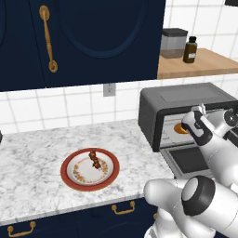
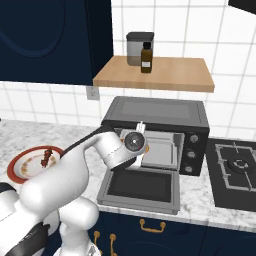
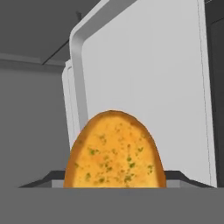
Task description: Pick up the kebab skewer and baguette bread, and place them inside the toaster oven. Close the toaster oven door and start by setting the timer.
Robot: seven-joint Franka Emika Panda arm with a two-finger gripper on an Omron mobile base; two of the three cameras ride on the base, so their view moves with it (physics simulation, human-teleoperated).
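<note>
**Bread inside the oven, skewer on the plate**

On your left, the kebab skewer [image 1: 95,160] lies on the red-rimmed plate [image 1: 69,175] on the marble counter [image 1: 32,153], well apart from the arm. It is a short thin stick with dark red and brown chunks, resting toward the plate's far side.

Moving right, the toaster oven [image 2: 156,114] stands with its toaster oven door [image 2: 141,186] dropped flat toward you. Your gripper [image 1: 201,110] is at the oven's mouth, above the lowered door. You cannot tell from these views whether its fingers are spread or pinching.

The baguette bread [image 3: 115,151] is directly ahead of the hand camera, at the pale grey tray [image 3: 144,78] inside the oven. It is a golden-orange, round-topped piece flecked with green. In the left base view a patch of its orange [image 1: 179,128] shows just left of the wrist.
</note>
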